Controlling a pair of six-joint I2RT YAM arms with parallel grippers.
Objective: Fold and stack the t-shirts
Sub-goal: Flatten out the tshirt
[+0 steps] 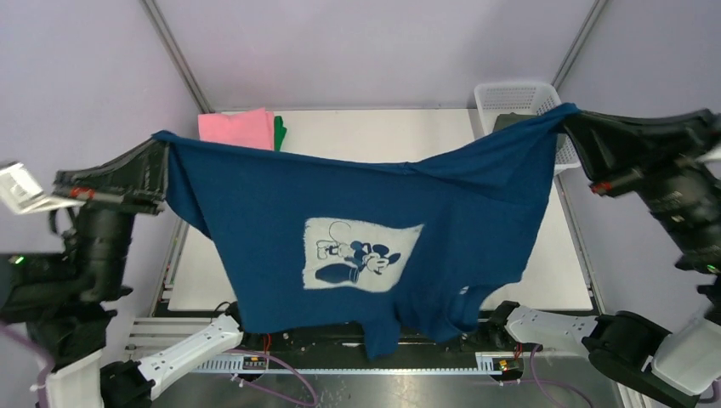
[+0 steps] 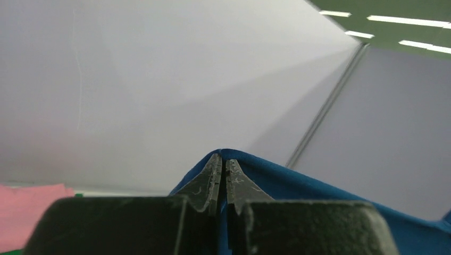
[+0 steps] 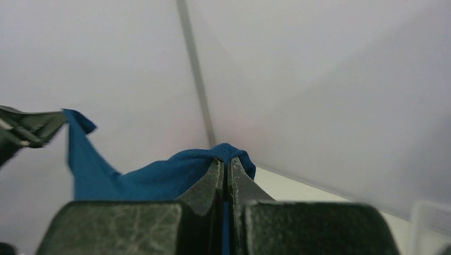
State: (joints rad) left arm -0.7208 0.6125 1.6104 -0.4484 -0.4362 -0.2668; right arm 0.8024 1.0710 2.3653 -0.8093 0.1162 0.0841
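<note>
Navy t-shirt point(image 1: 357, 204), held spread in the air above the table point(image 1: 374, 136).
Left gripper point(image 1: 161, 166) and right gripper point(image 1: 568, 123) each pinch an upper corner, fingers pressed onto the cloth. Chest print point(image 1: 361, 253): pale panel, cartoon mouse. Lower edge hangs past the table's near edge. Pink t-shirt point(image 1: 236, 127) and green t-shirt point(image 1: 279, 133) far left; white basket point(image 1: 514, 95) far right.

A white mesh basket point(image 1: 514, 95) sits at the far corner of the white table point(image 1: 383, 136), far below the jaws of the right gripper point(image 1: 568, 117). Pale lilac walls point(image 1: 366, 42) stand beyond. Past the jaws of the left gripper point(image 2: 223, 159), to their right, a metal frame pole point(image 2: 324, 119) rises, with ceiling lights point(image 2: 404, 21) higher up.
</note>
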